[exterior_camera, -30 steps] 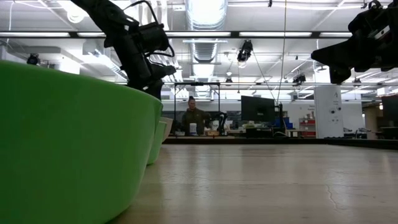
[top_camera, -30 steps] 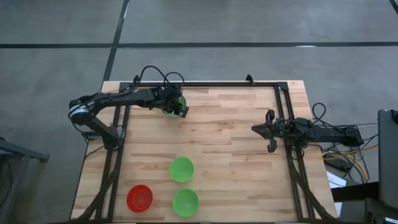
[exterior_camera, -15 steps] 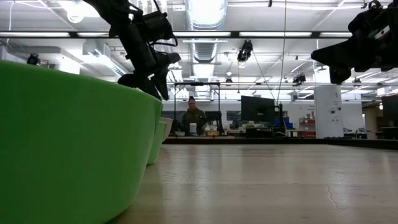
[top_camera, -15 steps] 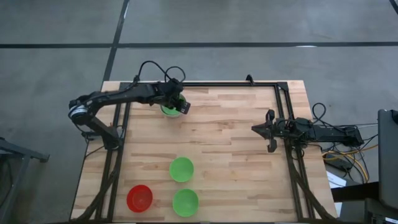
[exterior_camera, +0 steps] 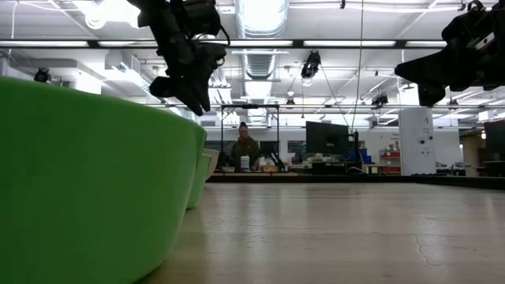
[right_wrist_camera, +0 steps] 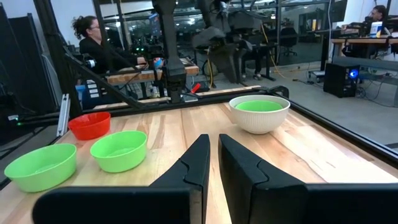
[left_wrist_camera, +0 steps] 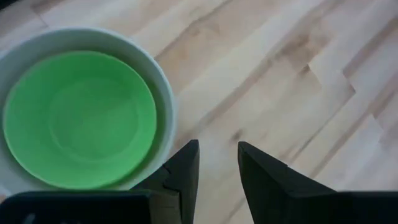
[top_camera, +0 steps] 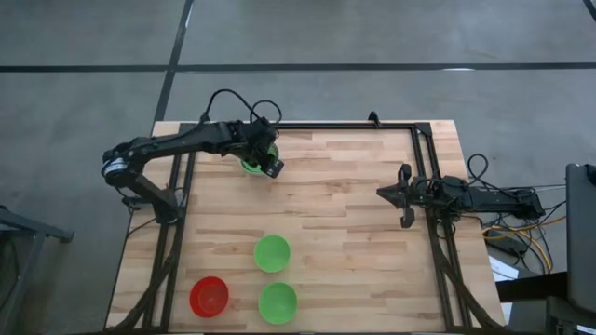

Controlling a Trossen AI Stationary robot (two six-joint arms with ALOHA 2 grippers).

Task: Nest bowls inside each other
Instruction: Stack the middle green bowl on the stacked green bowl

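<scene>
A white-grey bowl (left_wrist_camera: 163,81) stands on its base at the table's far left, and a green bowl (left_wrist_camera: 79,118) sits nested inside it, both also in the high view (top_camera: 251,164). My left gripper (left_wrist_camera: 217,155) hangs open above the table just beside the white bowl's rim, fingers slanting down, nothing between them (top_camera: 270,167). Two more green bowls (top_camera: 272,252) (top_camera: 277,302) and a red bowl (top_camera: 209,296) stand apart near the front left. My right gripper (top_camera: 382,193) waits shut at the right edge, pointing level.
A black metal frame (top_camera: 419,130) runs along the table's far and side edges. Bare wood lies between the nested pair and the three front bowls, and across the table's middle (top_camera: 345,233). In the low view a green bowl (exterior_camera: 87,181) fills the near left.
My left gripper has risen slightly from just over the nested bowls and has tipped somewhat. The green bowl stays seated in the white-grey bowl.
</scene>
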